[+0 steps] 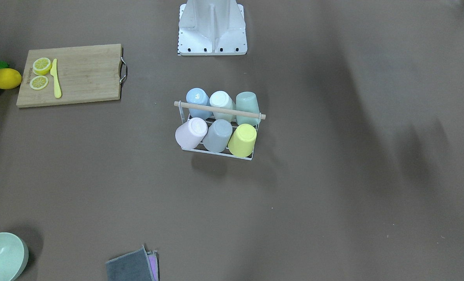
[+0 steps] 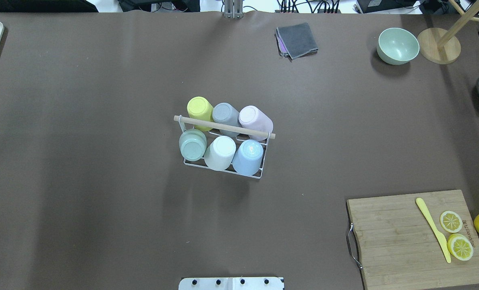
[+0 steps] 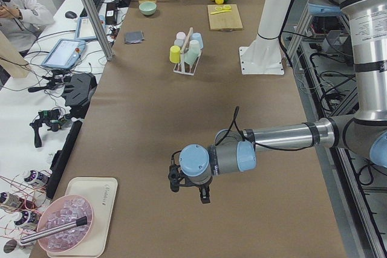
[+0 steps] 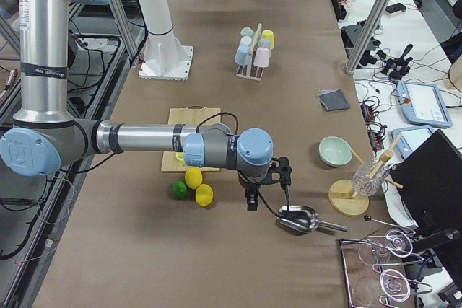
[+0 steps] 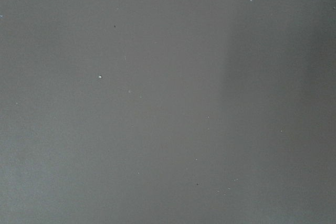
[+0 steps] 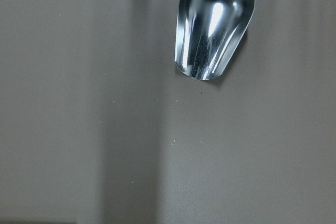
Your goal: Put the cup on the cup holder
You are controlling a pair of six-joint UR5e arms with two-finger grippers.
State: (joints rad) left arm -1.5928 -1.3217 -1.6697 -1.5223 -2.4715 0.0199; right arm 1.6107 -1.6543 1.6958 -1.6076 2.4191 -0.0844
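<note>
The cup holder (image 2: 223, 126) is a white wire rack with a wooden rod handle, standing mid-table; it also shows in the front view (image 1: 220, 110). Several cups sit upside down on it: yellow (image 2: 199, 108), grey (image 2: 225, 114) and pink (image 2: 254, 117) in the far row, and green (image 2: 192, 145), white (image 2: 221, 152) and blue (image 2: 248, 157) in the near row. My left gripper (image 3: 189, 190) hangs over bare table far from the rack. My right gripper (image 4: 267, 198) hangs near a metal scoop (image 6: 214, 22). Both are open.
A wooden cutting board (image 2: 400, 245) holds lemon slices and a yellow knife (image 2: 432, 228). Whole lemons (image 1: 6, 78) lie beside it. A green bowl (image 2: 397, 45), a folded grey cloth (image 2: 297, 40) and a wooden stand (image 2: 438, 50) sit at the far edge.
</note>
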